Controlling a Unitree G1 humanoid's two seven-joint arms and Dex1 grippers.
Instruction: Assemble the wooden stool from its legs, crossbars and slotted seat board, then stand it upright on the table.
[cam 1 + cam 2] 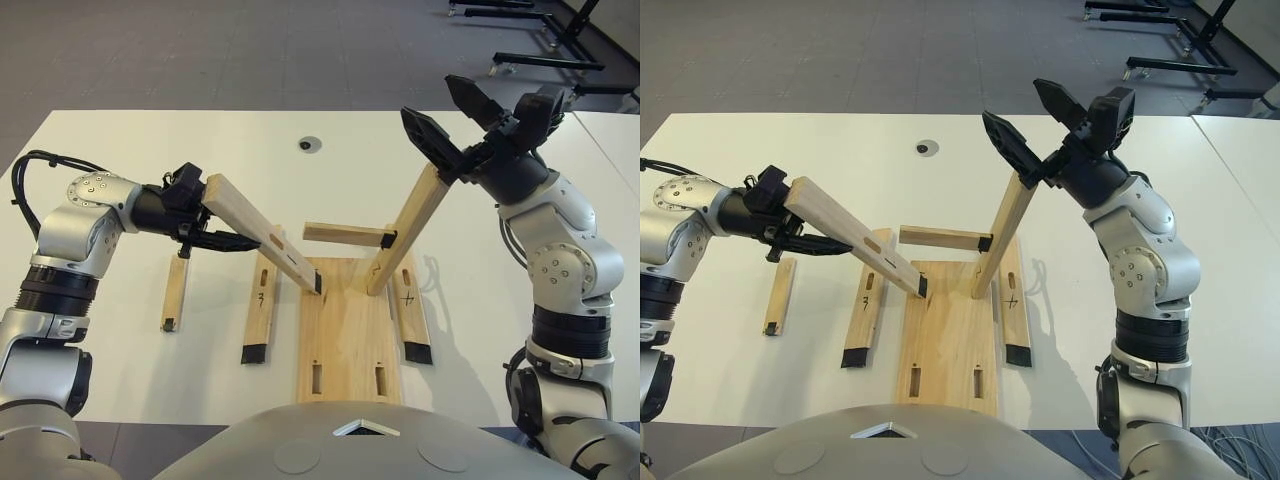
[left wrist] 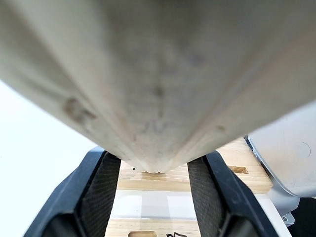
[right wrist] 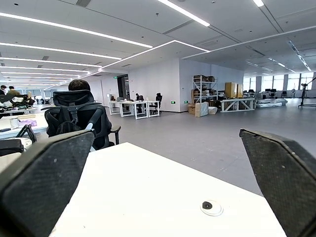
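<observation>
My left gripper (image 1: 200, 216) is shut on the upper end of a wooden leg (image 1: 268, 238) that slants down to the seat board (image 1: 345, 345). The leg's black-tipped lower end rests near the board's far left corner. In the left wrist view that leg (image 2: 158, 74) sits between the pads (image 2: 101, 195). A second leg (image 1: 408, 230) stands tilted in the board's far right part, and a crossbar (image 1: 343, 235) sticks out of it to the left. My right gripper (image 1: 452, 112) is open at that leg's top end, with nothing between its fingers (image 3: 44, 168).
Two loose legs lie flat beside the board, one on the left (image 1: 260, 310) and one on the right (image 1: 411, 308). A short bar (image 1: 175, 292) lies farther left. A round grommet (image 1: 310, 144) sits in the white table (image 1: 120, 160) at the back. Metal frames (image 1: 545, 60) stand on the floor beyond.
</observation>
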